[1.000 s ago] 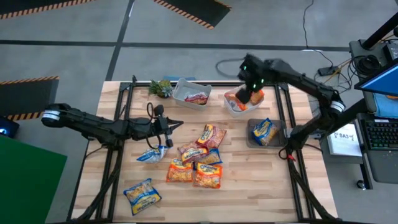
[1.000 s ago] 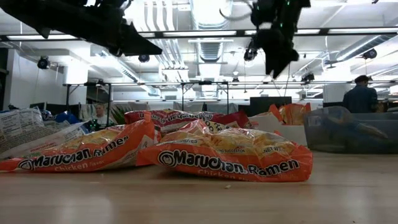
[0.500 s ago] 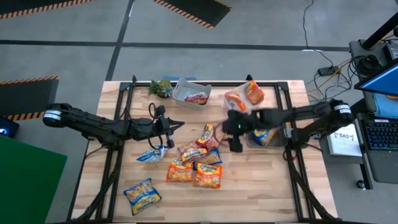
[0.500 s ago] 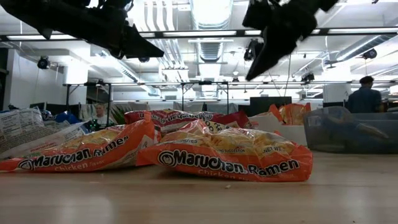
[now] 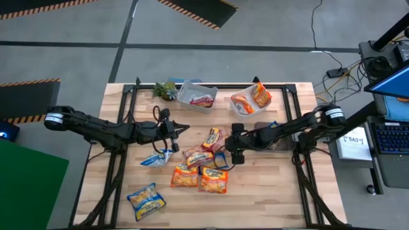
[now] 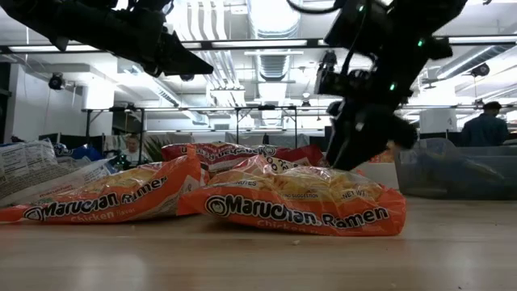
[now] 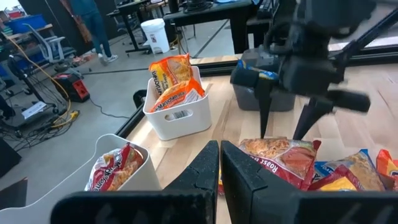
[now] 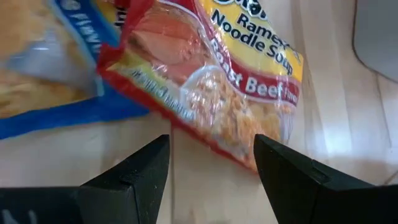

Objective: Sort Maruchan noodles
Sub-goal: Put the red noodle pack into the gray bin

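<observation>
So the right claw [image 5: 235, 157] is down low over the table [image 5: 275, 198], fingers half open and empty, sitting right at the edge of the pile of Maruchan noodles [image 5: 203, 167] in the middle of the high frame. Through its wrist camera the red Roast Beef packet [image 8: 214, 74] lies just past the two fingertips, corner pointing between them, with a blue packet [image 8: 43, 81] tucked against it.

What I'd worry about: those packets overlap each other, so if the fingers come down a bit off they could pinch the red one and the blue one together, or just shove the slippery wrapper along the wood instead of getting under it. Grabbing only a corner of crinkly plastic could also let it slide out on the way to a tub.

The left claw [image 7: 219, 180] hovers left of the pile with its fingers pressed together. Nothing shows between them in its wrist view, and I'd guess it's just waiting.

Other packets are already spread out: one red in the clear tub [image 5: 196, 96] at upper centre, orange ones in the white tub [image 5: 241, 107] next to it, two blue strays at lower left.

Hard to see: the grey tub [image 7: 267, 93] is mostly blocked by the right arm from above, so I can't say what's in it. In the low view the orange packets [image 6: 299, 200] in front hide most of the pile.
</observation>
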